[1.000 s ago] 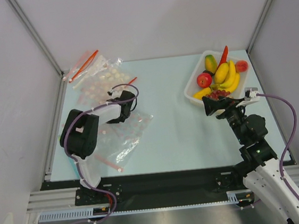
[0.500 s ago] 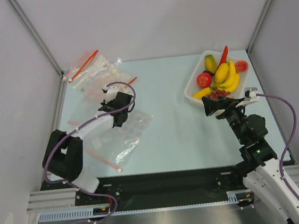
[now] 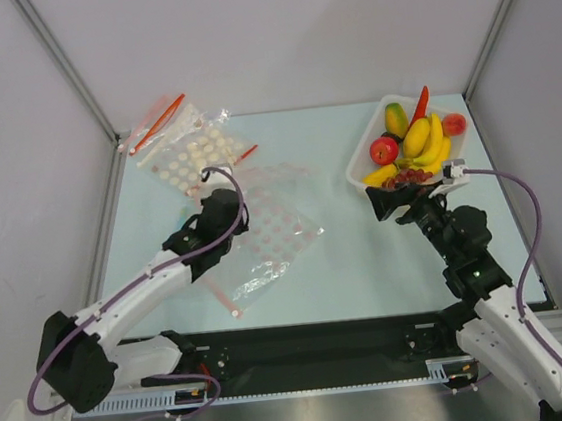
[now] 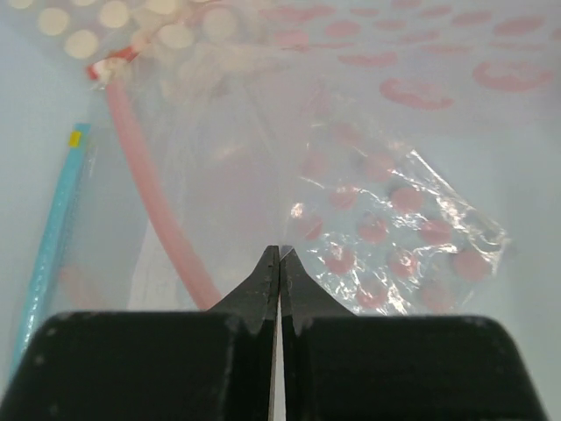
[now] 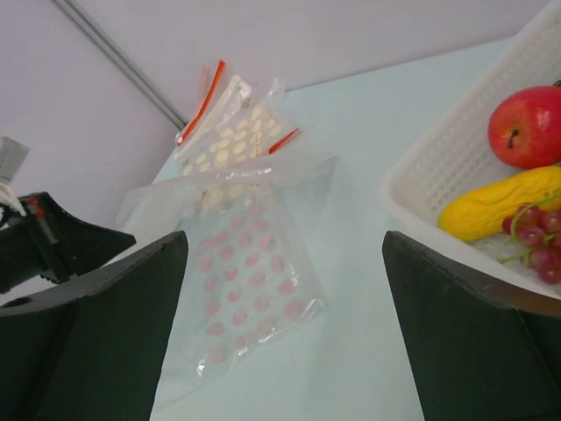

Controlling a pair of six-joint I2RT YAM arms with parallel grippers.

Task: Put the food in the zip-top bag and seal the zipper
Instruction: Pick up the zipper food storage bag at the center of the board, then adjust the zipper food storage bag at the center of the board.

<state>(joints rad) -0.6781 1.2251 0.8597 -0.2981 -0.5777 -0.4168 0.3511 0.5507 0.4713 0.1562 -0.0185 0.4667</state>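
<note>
Your left fingers point(image 4: 279, 263) are pressed tight together. Their tips are set in the clear film of the zip-top bag point(image 3: 262, 273), just on the 3 o'clock side of the zipper point(image 4: 162, 210). They look to have a fold of that film nipped between them.

From above, the bag is crinkled and partly lifted off the surface point(image 3: 356, 253), at about 8 o'clock from its middle, and the pink zipper runs along the bag's 8 o'clock edge. The pink dots are on this same bag. The white-dotted bags point(image 3: 189, 150) lie in a heap at the surface's 10 o'clock corner.

The food point(image 3: 415, 141) sits in the white basket point(image 3: 357, 170) at 2 o'clock, well apart from the zip-top bag. The apple point(image 3: 383, 149) and grapes point(image 3: 413, 174) are on the basket's near side. The bananas point(image 3: 424, 140) are in the middle, with the mango point(image 3: 395, 118), chili point(image 3: 420, 103) and peach point(image 3: 454, 124) beyond.

Your right fingers point(image 3: 390, 199) are spread wide apart. They hang at the basket's 7 o'clock corner, just beside the grapes.
</note>
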